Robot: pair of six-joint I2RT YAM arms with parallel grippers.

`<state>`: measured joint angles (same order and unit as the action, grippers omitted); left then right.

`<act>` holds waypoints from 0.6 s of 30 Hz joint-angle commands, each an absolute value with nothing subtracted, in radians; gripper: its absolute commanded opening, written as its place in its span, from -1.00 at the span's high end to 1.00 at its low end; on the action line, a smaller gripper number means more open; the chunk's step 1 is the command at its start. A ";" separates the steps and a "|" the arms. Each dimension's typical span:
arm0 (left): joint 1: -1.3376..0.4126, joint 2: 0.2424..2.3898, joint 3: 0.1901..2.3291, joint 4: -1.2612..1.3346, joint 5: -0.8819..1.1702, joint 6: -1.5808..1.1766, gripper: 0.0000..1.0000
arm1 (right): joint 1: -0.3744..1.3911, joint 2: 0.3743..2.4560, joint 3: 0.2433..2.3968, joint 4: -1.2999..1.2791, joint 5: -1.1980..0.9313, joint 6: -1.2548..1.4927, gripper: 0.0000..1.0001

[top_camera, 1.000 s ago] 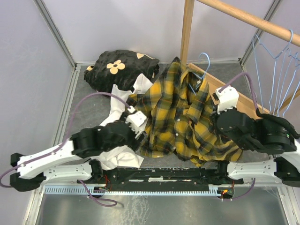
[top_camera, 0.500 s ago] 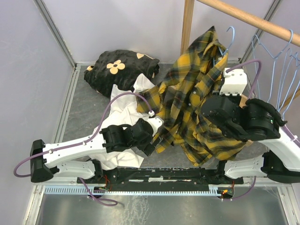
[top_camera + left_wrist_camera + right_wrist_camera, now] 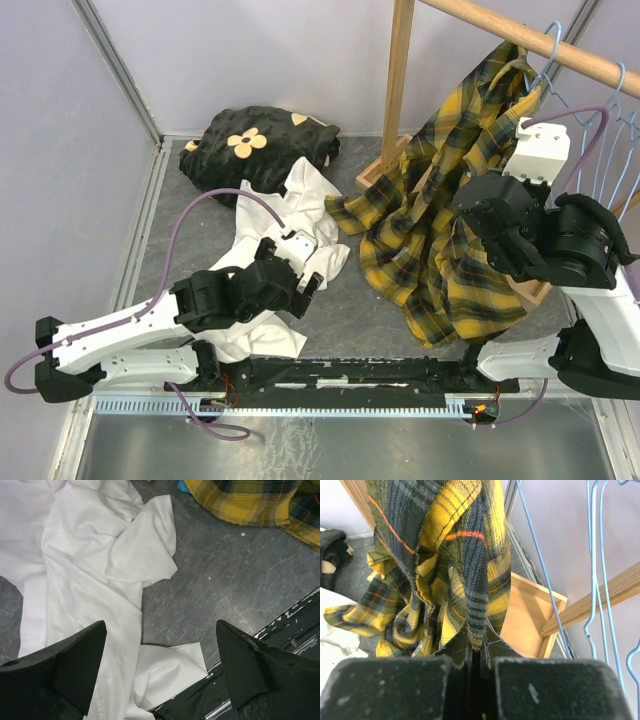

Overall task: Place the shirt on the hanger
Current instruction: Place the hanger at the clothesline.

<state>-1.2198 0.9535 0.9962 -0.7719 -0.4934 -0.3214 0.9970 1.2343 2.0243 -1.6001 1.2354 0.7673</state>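
Observation:
The yellow-and-black plaid shirt (image 3: 440,230) hangs from high at the right, its tail dragging on the grey floor. My right gripper (image 3: 522,108) is shut on a dark fold of the shirt (image 3: 445,555); the wrist view shows its tips (image 3: 477,650) pinching the cloth. A pale-blue hanger hook (image 3: 552,45) sticks out above the collar, right by the wooden rail (image 3: 520,38); the rest of this hanger is hidden in the cloth. My left gripper (image 3: 305,275) is open and empty over the white garment (image 3: 90,555), and apart from the shirt's hem (image 3: 250,500).
A black cloth with cream flowers (image 3: 260,145) lies at the back left. The rail's upright post (image 3: 400,80) and wooden base frame (image 3: 530,615) stand behind the shirt. Several spare blue hangers (image 3: 600,140) hang on the rail at the right, close to my right wrist.
My right gripper has lifted the shirt up and to the right, toward the rail. My left gripper has drawn back left, away from the shirt and over the white garment.

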 commanded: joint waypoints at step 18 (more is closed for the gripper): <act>-1.222 0.964 1.058 -0.775 -0.619 -0.362 -0.92 | 0.875 1.270 1.902 -1.405 1.161 0.492 1.00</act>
